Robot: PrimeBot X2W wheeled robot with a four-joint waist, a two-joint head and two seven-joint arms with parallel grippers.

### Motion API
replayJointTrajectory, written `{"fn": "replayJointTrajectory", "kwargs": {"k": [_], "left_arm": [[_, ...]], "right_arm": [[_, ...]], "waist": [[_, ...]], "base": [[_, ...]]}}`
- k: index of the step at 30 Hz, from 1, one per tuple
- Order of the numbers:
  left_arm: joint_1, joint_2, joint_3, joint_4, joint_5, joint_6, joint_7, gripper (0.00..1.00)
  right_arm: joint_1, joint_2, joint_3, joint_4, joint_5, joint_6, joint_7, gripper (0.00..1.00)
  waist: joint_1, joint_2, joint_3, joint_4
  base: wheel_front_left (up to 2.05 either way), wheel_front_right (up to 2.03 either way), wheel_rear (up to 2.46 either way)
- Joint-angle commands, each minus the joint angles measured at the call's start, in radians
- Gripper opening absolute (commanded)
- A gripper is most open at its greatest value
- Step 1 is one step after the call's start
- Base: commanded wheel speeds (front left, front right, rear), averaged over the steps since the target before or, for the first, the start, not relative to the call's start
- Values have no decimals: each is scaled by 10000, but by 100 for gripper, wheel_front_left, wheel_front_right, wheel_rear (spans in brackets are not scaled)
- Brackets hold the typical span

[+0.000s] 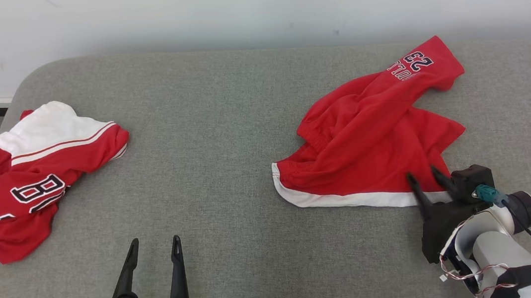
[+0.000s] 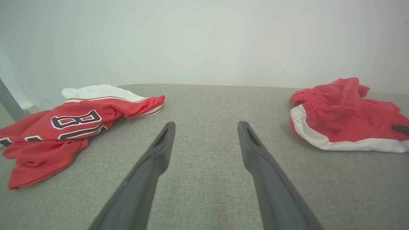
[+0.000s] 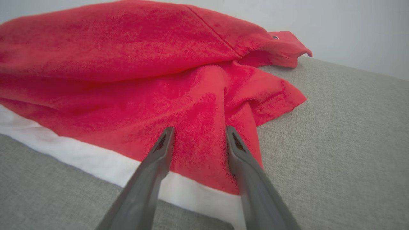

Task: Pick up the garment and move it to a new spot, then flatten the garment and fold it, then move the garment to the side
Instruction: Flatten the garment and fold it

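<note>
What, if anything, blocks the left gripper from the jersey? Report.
Probably nothing, so yes, it looks reachable. The left gripper is open, and bare cushion lies between it and the jersey.

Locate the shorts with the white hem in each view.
Head view: shorts right of centre on the grey surface.
Left wrist view: shorts at the right edge.
Right wrist view: shorts across the upper left and middle.
Shared landmark: white hem.
</note>
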State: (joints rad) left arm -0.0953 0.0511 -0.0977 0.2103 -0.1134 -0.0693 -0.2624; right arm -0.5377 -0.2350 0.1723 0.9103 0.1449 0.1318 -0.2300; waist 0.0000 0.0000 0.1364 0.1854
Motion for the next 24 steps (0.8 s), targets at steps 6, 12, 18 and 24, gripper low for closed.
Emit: {"fn": "replayJointTrajectory", "kwargs": {"k": [6, 12, 18, 24], "left_arm": [[138, -12, 9, 46, -112, 107, -37, 100], [401, -11, 94, 20, -119, 126, -37, 100], [548, -10, 156, 16, -92, 105, -36, 100], [605, -15, 181, -7, -138, 125, -37, 100]], "right_arm": [[-124, 297, 457, 42, 379, -23, -297, 0], [858, 288, 1378, -1195, 716, -23, -363, 0], [1877, 99, 1735, -2310, 995, -23, -363, 100], [3047, -76, 937, -4114, 1450, -23, -362, 100]], "waist": [[0, 0, -224, 22], [0, 0, -438, -102], [0, 0, -509, -479], [0, 0, -617, -771]], "base": [[0, 0, 0], [0, 0, 0], [0, 0, 0], [0, 0, 0]]}}
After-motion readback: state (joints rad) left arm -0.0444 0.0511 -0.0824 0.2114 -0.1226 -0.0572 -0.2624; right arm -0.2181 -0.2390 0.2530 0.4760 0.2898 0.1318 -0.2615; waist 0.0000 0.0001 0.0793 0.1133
